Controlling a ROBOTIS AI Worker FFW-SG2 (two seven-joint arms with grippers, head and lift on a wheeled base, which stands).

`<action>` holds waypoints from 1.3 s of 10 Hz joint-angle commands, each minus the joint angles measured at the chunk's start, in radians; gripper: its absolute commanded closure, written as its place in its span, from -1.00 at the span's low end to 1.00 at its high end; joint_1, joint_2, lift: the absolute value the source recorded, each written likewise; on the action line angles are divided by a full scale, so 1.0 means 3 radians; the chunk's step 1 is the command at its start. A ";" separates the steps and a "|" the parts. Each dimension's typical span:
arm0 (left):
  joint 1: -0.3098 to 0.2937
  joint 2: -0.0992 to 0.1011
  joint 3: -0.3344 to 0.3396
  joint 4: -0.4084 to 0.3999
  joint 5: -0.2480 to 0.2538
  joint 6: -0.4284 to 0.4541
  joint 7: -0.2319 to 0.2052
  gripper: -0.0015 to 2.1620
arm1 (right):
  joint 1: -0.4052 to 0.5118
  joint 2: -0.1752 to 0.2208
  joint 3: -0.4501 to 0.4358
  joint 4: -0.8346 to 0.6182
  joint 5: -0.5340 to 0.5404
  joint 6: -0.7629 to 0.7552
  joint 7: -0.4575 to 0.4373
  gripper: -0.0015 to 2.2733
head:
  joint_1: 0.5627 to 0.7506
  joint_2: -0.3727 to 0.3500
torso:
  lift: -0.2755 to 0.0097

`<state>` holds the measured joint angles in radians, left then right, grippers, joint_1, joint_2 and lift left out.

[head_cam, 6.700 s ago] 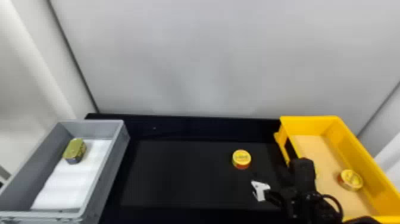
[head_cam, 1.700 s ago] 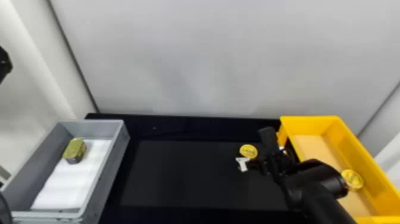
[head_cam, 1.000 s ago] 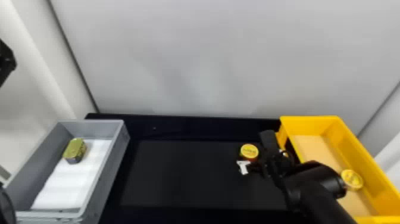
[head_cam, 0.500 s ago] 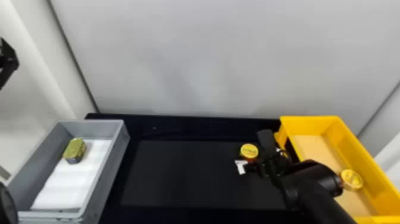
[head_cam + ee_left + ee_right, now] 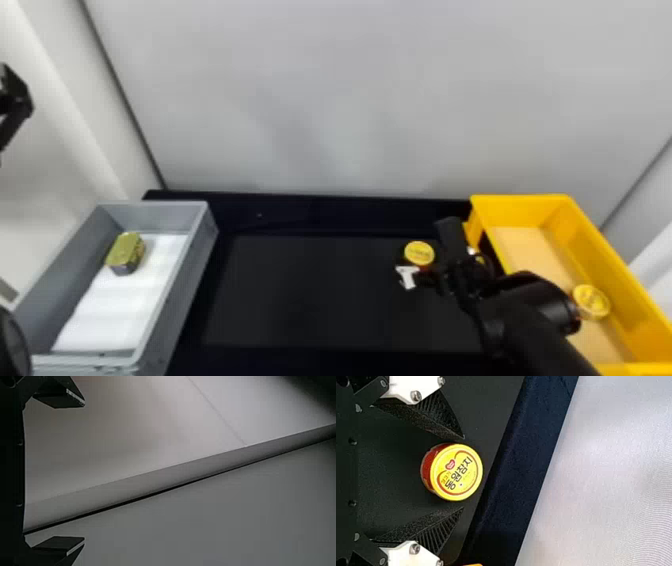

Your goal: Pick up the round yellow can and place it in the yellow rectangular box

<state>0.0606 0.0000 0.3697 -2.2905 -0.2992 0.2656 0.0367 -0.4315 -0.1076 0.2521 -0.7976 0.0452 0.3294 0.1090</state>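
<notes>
Table (image 5: pixel 320 305): lay black
Right gripper (image 5: pixel 463 472): had reached the can (image 5: pixel 455 475), open astride it
Can: looked graspable
Left gripper (image 5: pixel 84 471): hung open

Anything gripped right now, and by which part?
Nothing held. The right gripper is open around the can, with a gap on either side; the left gripper is open and empty.

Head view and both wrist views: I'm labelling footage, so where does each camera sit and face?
Head view: robot's head, facing forward and down over black table, grey rectangular box, yellow rectangular box; black arms show.
Left wrist view: left wrist, facing pale panels; open left tool shows.
Right wrist view: right wrist, facing round yellow-and-red can; open right tool shows.
Shared: head and right wrist views both show the can and table.
</notes>
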 commanded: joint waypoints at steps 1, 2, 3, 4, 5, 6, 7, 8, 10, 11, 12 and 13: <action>0.0003 -0.0009 0.0000 -0.0009 0.0000 0.0000 0.0000 -0.94 | 0.0012 -0.0005 -0.0027 0.0000 -0.0013 0.0022 -0.0005 -0.78 | 0.38 0.07 | 0.54; 0.0003 -0.0009 0.0006 -0.0009 0.0000 0.0000 0.0000 -0.94 | 0.0032 -0.0005 -0.0017 -0.0010 -0.0018 0.0022 -0.0021 -0.67 | 0.38 0.07 | 0.54; 0.0003 -0.0009 0.0006 -0.0009 0.0000 0.0000 0.0000 -0.94 | 0.0052 0.0001 -0.0027 -0.0031 -0.0033 0.0033 -0.0046 -0.56 | 0.38 0.07 | 0.54; 0.0008 -0.0009 0.0006 -0.0009 0.0000 0.0000 0.0000 -0.94 | 0.0063 0.0001 -0.0027 -0.0036 -0.0048 0.0022 -0.0062 -0.54 | 0.38 0.07 | 0.54; 0.0008 -0.0009 0.0006 -0.0009 0.0000 0.0000 0.0000 -0.94 | 0.0078 -0.0005 -0.0027 -0.0051 -0.0054 0.0007 -0.0082 -0.49 | 0.38 0.07 | 0.54; 0.0008 -0.0009 0.0011 -0.0009 0.0000 0.0000 0.0000 -0.94 | 0.0088 -0.0005 -0.0027 -0.0061 -0.0074 0.0002 -0.0092 -0.48 | 0.38 0.07 | 0.54; 0.0008 -0.0009 0.0011 -0.0009 0.0000 0.0000 0.0000 -0.94 | 0.0104 -0.0005 -0.0032 -0.0072 -0.0094 0.0002 -0.0102 -0.46 | 0.38 0.07 | 0.54; 0.0008 -0.0009 0.0016 -0.0009 0.0000 0.0000 0.0000 -0.94 | 0.0119 -0.0005 -0.0032 -0.0082 -0.0105 0.0002 -0.0108 -0.45 | 0.38 0.07 | 0.54; 0.0008 -0.0009 0.0031 -0.0009 0.0000 0.0000 0.0000 -0.94 | 0.0257 -0.0005 -0.0027 -0.0450 -0.0146 0.0140 -0.0241 -0.45 | 0.38 0.07 | 0.54; 0.0013 -0.0009 0.0041 -0.0004 0.0000 0.0000 0.0006 -0.94 | 0.0375 -0.0010 -0.0027 -0.0752 -0.0140 0.0237 -0.0307 -0.45 | 0.38 0.07 | 0.54; 0.0018 -0.0009 0.0057 -0.0009 0.0005 0.0000 0.0000 -0.94 | 0.0467 -0.0015 -0.0001 -0.1007 -0.0140 0.0304 -0.0343 -0.45 | 0.38 0.07 | 0.54; 0.0023 -0.0009 0.0062 -0.0009 0.0005 0.0005 0.0006 -0.94 | 0.0554 -0.0030 0.0045 -0.1273 -0.0130 0.0406 -0.0379 -0.45 | 0.38 0.07 | 0.54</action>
<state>0.0661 0.0000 0.3848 -2.2933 -0.2983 0.2659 0.0379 -0.3030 -0.1119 0.2517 -1.0683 0.0030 0.4127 0.0043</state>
